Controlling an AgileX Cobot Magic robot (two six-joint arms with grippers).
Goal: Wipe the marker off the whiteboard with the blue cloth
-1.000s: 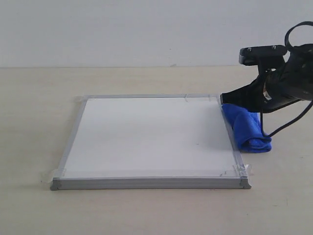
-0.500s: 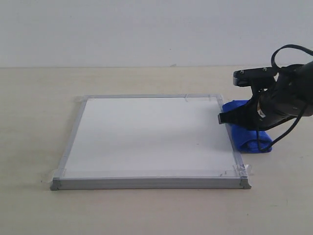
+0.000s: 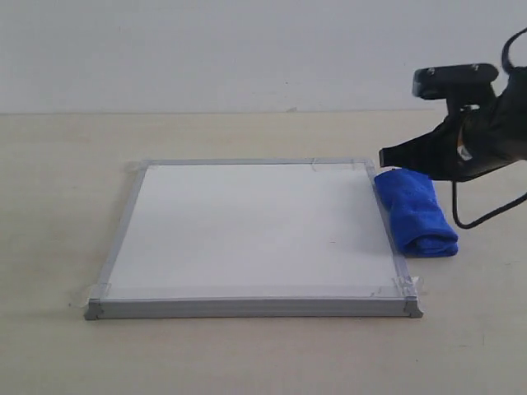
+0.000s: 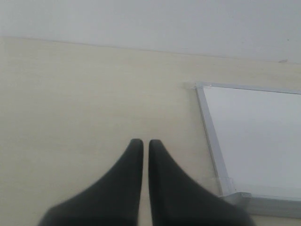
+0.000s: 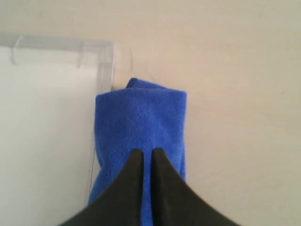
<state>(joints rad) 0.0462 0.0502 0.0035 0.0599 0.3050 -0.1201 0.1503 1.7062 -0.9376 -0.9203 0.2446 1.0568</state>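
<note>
At whiteboard's [image 3: 247, 230] 3 o'clock edge, blue cloth [image 3: 416, 214] lies against the frame [image 3: 247, 308]; open table [image 3: 469, 329] beyond, 3 to 6 o'clock. Right gripper [image 3: 384, 156], jaws closed, empty, hovers over cloth's 12 o'clock end.

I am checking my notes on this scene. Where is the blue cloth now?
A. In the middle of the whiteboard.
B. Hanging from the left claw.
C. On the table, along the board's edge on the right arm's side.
C: the blue cloth lies folded on the table beside the whiteboard frame, and the left claw is shut and empty.
</note>
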